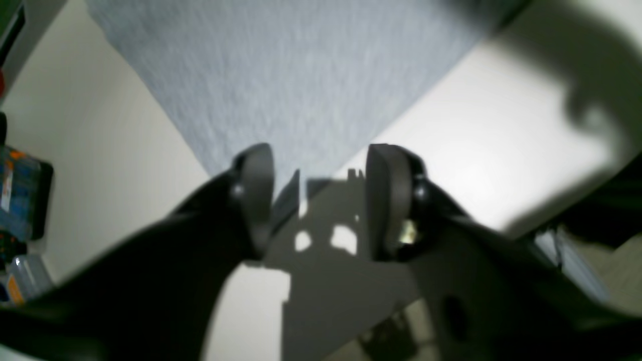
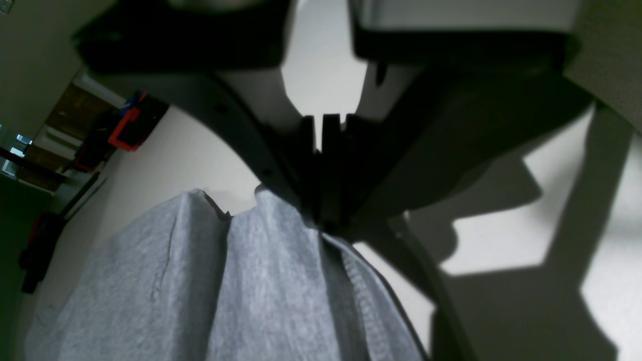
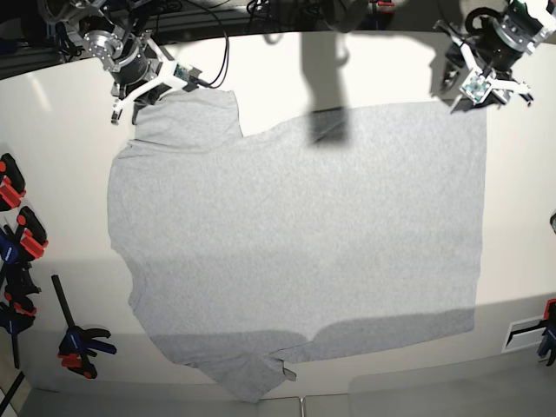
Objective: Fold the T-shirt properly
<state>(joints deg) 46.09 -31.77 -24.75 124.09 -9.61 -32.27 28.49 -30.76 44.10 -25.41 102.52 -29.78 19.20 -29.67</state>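
Observation:
The light grey T-shirt (image 3: 295,234) lies spread flat on the white table (image 3: 365,69), plain side up, hem toward the right in the base view. At the back left, my right gripper (image 3: 143,97) is on the sleeve. The right wrist view shows that gripper (image 2: 321,218) shut on a bunched fold of the T-shirt (image 2: 261,281). At the back right, my left gripper (image 3: 476,100) sits at the hem corner. In the left wrist view it (image 1: 321,195) stands open, and the T-shirt (image 1: 301,85) narrows to a corner tip between its fingers (image 1: 256,195).
Orange-and-black clamps (image 3: 17,234) and another clamp (image 3: 80,343) lie along the table's left edge. Cables hang behind the back edge. A small clamp (image 3: 547,334) sits at the right edge. The table's front edge runs just below the lower sleeve.

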